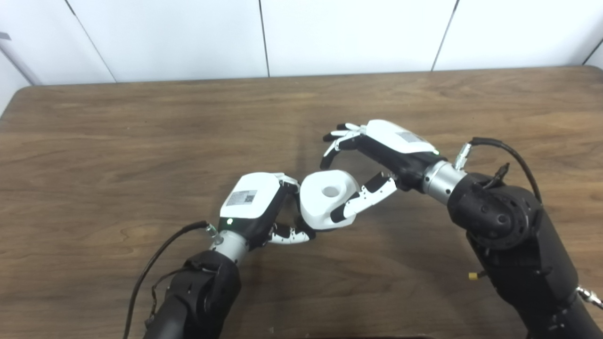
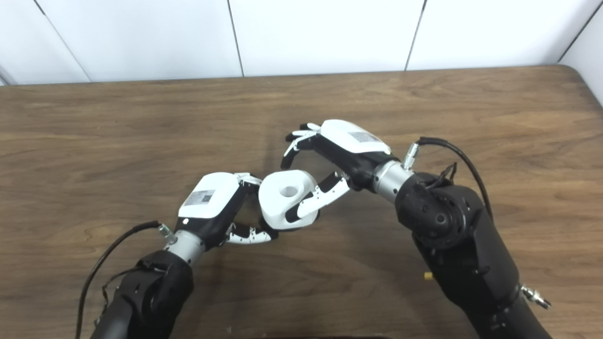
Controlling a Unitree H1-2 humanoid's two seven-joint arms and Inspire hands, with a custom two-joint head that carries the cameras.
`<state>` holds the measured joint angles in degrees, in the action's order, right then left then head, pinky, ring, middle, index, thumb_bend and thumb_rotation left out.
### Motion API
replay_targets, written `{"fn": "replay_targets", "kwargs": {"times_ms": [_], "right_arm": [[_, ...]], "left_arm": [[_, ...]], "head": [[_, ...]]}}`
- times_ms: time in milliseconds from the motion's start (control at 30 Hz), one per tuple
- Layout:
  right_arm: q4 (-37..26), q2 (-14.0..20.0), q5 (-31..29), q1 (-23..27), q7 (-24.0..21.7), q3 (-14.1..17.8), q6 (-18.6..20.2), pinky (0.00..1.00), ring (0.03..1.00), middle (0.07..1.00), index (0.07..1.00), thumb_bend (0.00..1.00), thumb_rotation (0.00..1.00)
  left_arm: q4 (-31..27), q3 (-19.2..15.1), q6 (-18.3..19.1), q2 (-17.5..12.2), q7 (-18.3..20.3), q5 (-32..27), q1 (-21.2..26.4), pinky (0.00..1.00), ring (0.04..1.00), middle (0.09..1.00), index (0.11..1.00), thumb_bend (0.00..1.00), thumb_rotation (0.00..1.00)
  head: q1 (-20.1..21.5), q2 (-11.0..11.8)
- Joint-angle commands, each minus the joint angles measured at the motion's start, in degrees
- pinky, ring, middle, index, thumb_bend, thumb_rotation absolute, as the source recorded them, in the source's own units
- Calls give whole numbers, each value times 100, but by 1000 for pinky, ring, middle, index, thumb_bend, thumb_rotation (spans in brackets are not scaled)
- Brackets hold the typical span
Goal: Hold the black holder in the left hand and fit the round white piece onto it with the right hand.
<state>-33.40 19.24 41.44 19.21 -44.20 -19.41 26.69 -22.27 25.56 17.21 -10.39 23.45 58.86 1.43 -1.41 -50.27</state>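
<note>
The round white piece (image 1: 327,197), thick with a hole in its top, sits at mid-table against my left hand (image 1: 254,202). That hand's fingers (image 1: 288,179) and thumb (image 1: 289,235) close in from the left around what lies under the piece. Of the black holder only a dark sliver (image 1: 308,230) shows at the piece's lower left edge; the rest is hidden. My right hand (image 1: 381,150) is to the right with its fingers (image 1: 337,139) spread and lifted behind the piece. Only its thumb (image 1: 362,197) rests against the piece's right side.
A brown wooden table (image 1: 141,141) runs to a white panelled wall at the back. Both forearms come in from the bottom edge, with cables looping off the wrists (image 1: 499,148). No other objects lie on the table.
</note>
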Motion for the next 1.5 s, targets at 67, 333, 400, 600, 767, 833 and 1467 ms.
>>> {"fn": "replay_targets", "kwargs": {"times_ms": [67,333,400,600,767,833,1467], "right_arm": [[-287,51,119,287,-171,165,15,1000,994,919,733,1000,483],[-335,-29,203,290,-366,267,16,1000,999,923,751,1000,497],[-356,-39,237,320,-464,316,18,1000,1000,923,760,1000,507],[-398,-43,286,462,-639,457,17,1000,998,929,790,1000,549],[-437,-52,349,529,-675,576,15,993,990,926,792,1000,560],[-447,-37,348,536,-693,622,15,981,987,923,790,1000,559],[-386,11,263,469,-634,807,-5,938,974,912,782,1000,543]], "left_arm": [[163,146,37,-24,412,-68,-94,839,861,759,487,522,50],[142,146,47,-28,412,-54,-102,836,861,757,486,521,50],[159,140,29,-33,385,-70,-107,831,857,756,486,522,50],[172,121,27,-39,367,-75,-109,814,856,757,487,522,50],[178,114,4,-63,363,-73,-106,821,855,757,487,521,51],[177,105,13,-69,367,-67,-109,822,855,758,487,522,52],[-112,62,269,-53,1176,524,41,849,865,812,762,922,198]], "head": [[-1,-21],[-4,-12],[-4,-12],[1,1],[-14,7],[-22,5],[-99,-9]]}}
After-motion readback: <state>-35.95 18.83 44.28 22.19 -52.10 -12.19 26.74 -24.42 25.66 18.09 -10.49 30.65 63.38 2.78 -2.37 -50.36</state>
